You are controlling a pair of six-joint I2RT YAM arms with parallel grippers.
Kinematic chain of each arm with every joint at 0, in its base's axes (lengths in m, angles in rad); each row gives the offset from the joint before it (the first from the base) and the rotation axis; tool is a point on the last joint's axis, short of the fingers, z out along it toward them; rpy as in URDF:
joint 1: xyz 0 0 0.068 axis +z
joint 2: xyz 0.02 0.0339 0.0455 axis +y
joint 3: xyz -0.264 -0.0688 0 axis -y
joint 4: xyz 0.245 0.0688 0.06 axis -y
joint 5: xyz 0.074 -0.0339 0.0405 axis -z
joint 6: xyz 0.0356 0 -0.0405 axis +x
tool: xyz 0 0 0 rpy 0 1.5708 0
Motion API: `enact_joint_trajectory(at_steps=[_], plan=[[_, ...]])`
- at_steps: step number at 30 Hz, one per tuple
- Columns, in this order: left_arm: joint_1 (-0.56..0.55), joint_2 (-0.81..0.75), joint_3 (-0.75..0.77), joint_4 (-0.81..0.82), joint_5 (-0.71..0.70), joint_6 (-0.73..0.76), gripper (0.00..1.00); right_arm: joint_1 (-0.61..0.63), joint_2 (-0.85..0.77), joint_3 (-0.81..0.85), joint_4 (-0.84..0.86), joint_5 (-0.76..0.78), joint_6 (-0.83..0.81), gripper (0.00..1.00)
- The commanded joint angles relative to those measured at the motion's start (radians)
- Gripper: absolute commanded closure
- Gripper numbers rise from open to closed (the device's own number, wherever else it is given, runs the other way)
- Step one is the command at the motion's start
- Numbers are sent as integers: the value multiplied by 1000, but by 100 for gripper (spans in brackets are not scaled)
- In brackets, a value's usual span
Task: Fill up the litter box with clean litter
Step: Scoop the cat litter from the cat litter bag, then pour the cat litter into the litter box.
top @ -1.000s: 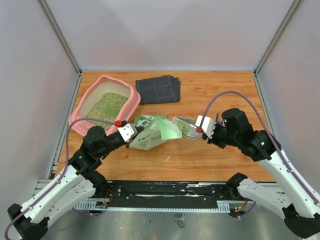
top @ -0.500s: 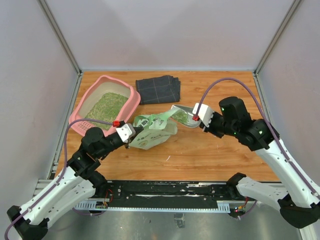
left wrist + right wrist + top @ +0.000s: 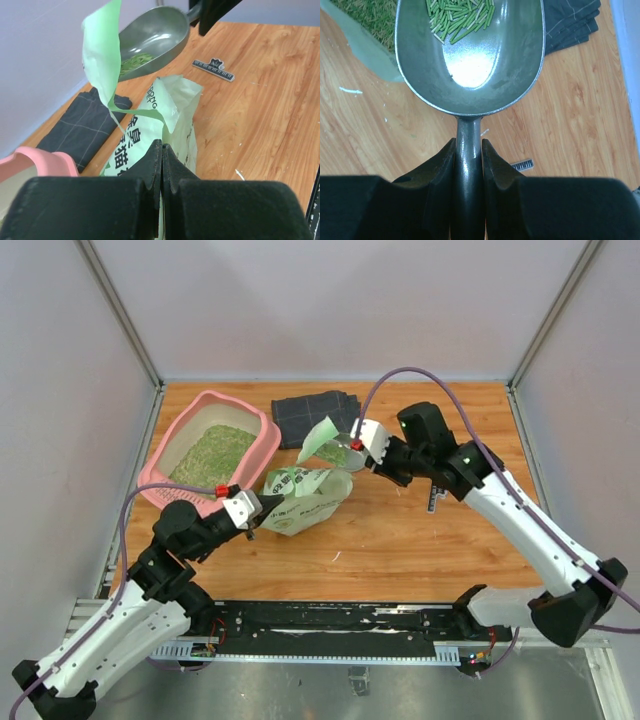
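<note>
The pink litter box (image 3: 264, 436) stands at the back left, partly filled with greenish-tan litter (image 3: 212, 455); its rim shows in the left wrist view (image 3: 45, 162). My left gripper (image 3: 262, 510) (image 3: 162, 147) is shut on the near edge of the green-and-white bag (image 3: 305, 502) (image 3: 175, 105). My right gripper (image 3: 358, 445) (image 3: 468, 150) is shut on the handle of the grey metal scoop (image 3: 340, 453) (image 3: 470, 65). It holds the scoop up behind the bag. A little litter (image 3: 460, 15) (image 3: 132, 62) lies in the scoop's far end. A torn bag flap (image 3: 318, 437) stands up beside the scoop.
A dark grey folded cloth (image 3: 316, 418) (image 3: 85, 125) lies at the back, right of the litter box. A small black clip (image 3: 432, 498) (image 3: 213, 69) (image 3: 522, 165) lies on the wood under the right arm. Loose bits lie on the table (image 3: 400, 540) near the bag.
My right gripper has carried the scoop up, leftward and toward the back. The bag's flap has risen with it. My left gripper has kept its hold and shifted slightly left.
</note>
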Motion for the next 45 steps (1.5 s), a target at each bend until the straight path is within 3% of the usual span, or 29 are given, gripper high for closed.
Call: enact_joint_trajectory(at_steps=[1, 5, 10, 12, 15, 20, 25, 27, 36, 45], plan=[[0, -42, 7, 99, -9, -18, 100, -21, 80, 71, 163, -65, 33, 99], [0, -46, 10, 92, -39, -27, 82, -19, 205, 160, 201, -82, 44, 99], [0, -41, 13, 84, -27, -9, 91, -14, 317, 254, 232, -98, 44, 99], [0, -41, 18, 80, -26, -18, 89, -8, 367, 302, 234, -99, 39, 99], [0, -47, 55, 54, -71, -48, 74, 12, 459, 409, 206, -84, 20, 99], [0, -78, 182, -71, -284, -107, 47, 85, 630, 653, 119, 13, -52, 99], [0, -173, 266, -141, -458, -122, 27, 147, 820, 907, 41, 140, -171, 99], [0, -209, 295, -158, -502, -126, 3, 174, 896, 986, 36, 199, -232, 99], [0, -299, 367, -184, -631, -131, 1, 258, 1082, 1156, 202, 419, -578, 99], [0, -365, 364, -139, -681, -109, 1, 299, 1111, 1024, 561, 577, -1091, 99]])
